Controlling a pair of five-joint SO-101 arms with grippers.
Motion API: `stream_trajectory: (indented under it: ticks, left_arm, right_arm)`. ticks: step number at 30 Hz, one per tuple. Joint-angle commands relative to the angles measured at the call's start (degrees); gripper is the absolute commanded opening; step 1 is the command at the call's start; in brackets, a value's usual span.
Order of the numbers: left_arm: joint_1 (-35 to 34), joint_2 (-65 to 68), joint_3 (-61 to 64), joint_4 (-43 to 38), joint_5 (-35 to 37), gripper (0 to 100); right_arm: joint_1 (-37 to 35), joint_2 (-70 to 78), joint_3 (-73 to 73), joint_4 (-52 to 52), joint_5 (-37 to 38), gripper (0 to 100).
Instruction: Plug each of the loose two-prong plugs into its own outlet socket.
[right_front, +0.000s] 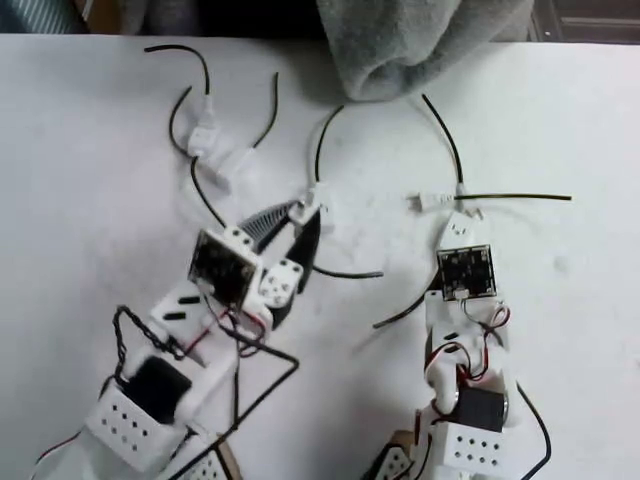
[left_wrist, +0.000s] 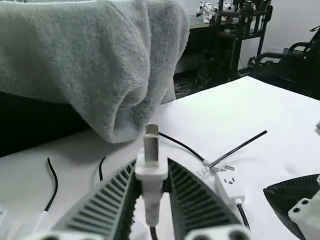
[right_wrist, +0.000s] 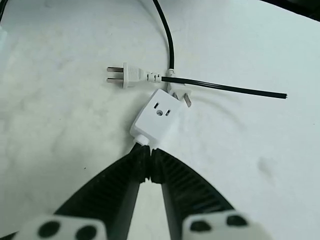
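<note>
My left gripper is shut on a white two-prong plug whose prongs point away from the wrist. In the high view this gripper holds that plug near the table's middle. My right gripper is shut on nothing near the rear end of a white outlet socket, and the socket's face is turned up. A loose white plug lies just beyond the socket, prongs free. From above, that socket and the loose plug sit right of centre. The left wrist view shows the same socket.
A grey towel hangs over the table's far edge. Another white socket and plug with black cords lie at the far left. Black cords cross the middle and right. The near centre between the arms is bare white tabletop.
</note>
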Motion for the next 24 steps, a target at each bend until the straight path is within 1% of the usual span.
stream_trajectory:
  ticks: [1,4,7,10,14,17,24]
  left_arm:
    - [4.1,-2.4,2.5,-3.7,0.4,2]
    - [7.1,-2.5,5.1,-6.4,0.4,2]
    - [8.0,-2.5,8.8,-10.8,0.4,2]
    - [8.0,-2.5,12.3,-16.6,0.4,2]
    - [7.7,-2.5,14.4,-20.8,0.4,2]
    - [7.8,-2.5,14.8,-20.8,0.4,2]
    - [8.0,-2.6,14.8,-20.7,0.5,2]
  right_arm:
    - [-0.1,-0.2,-4.0,1.5,0.2,1.9]
    - [-0.2,-0.2,-12.3,5.7,0.2,1.9]
    - [-0.3,-0.2,-22.2,8.7,0.1,1.9]
    - [-3.8,0.2,-32.0,10.2,0.1,1.9]
    - [-12.1,0.2,-41.5,10.7,0.1,1.9]
    - [-19.1,-0.1,-44.9,10.4,0.0,1.9]
    - [-41.5,-0.2,-46.5,10.0,0.3,1.9]
